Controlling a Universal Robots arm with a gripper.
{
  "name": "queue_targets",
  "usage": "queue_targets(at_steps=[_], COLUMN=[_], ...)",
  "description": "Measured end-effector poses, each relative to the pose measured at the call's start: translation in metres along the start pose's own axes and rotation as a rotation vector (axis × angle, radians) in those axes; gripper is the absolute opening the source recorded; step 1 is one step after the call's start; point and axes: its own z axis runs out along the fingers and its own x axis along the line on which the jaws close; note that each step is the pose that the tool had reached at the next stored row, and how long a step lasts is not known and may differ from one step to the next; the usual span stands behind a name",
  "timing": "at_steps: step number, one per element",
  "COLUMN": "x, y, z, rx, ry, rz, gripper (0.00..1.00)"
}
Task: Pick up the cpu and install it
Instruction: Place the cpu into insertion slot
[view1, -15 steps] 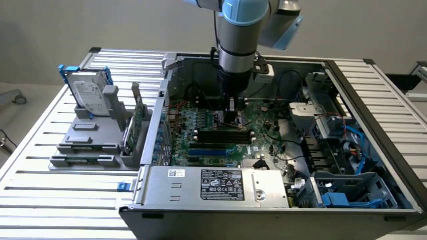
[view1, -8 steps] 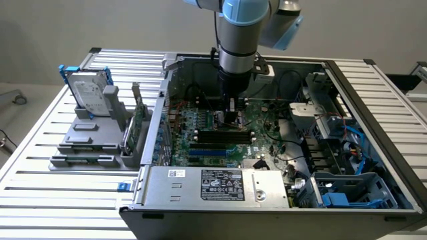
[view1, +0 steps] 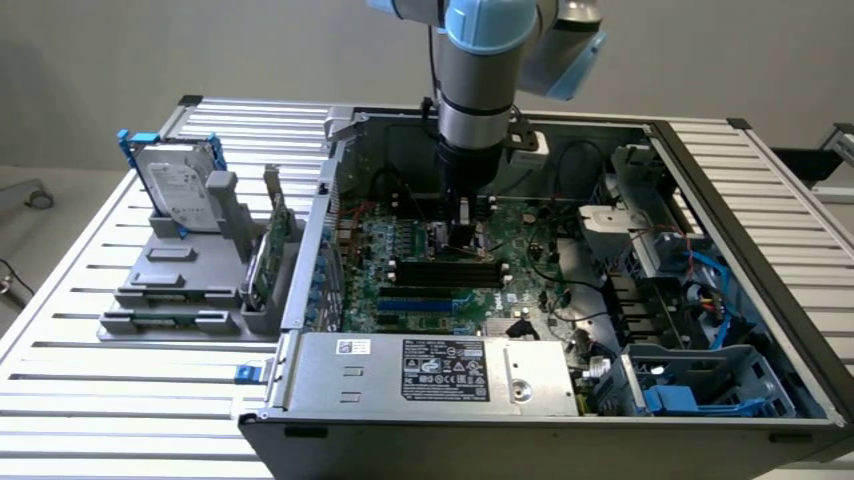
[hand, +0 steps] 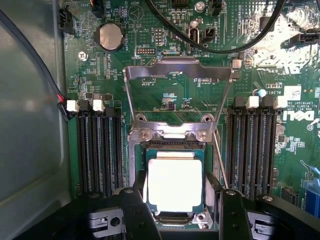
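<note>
The cpu, a small square chip with a shiny pale metal top and a green rim, sits between my two black fingers. My gripper is shut on it by two opposite edges. The chip hangs level right over the metal-framed socket on the green motherboard; I cannot tell whether it touches the socket. The socket's load plate stands swung open beyond it. In the exterior view my gripper points straight down inside the open computer case, low over the motherboard.
Black memory slots flank the socket on both sides. A coin battery and black cables lie further off. The power supply fills the case's near side. Outside the case, a hard drive stands in a grey holder.
</note>
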Motion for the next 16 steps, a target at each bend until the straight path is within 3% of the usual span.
queue_targets(at_steps=[16], x=[0.0003], y=[0.0012], z=[0.0039], rx=[-0.0001], ry=[-0.001], rz=[0.001], gripper=[0.54])
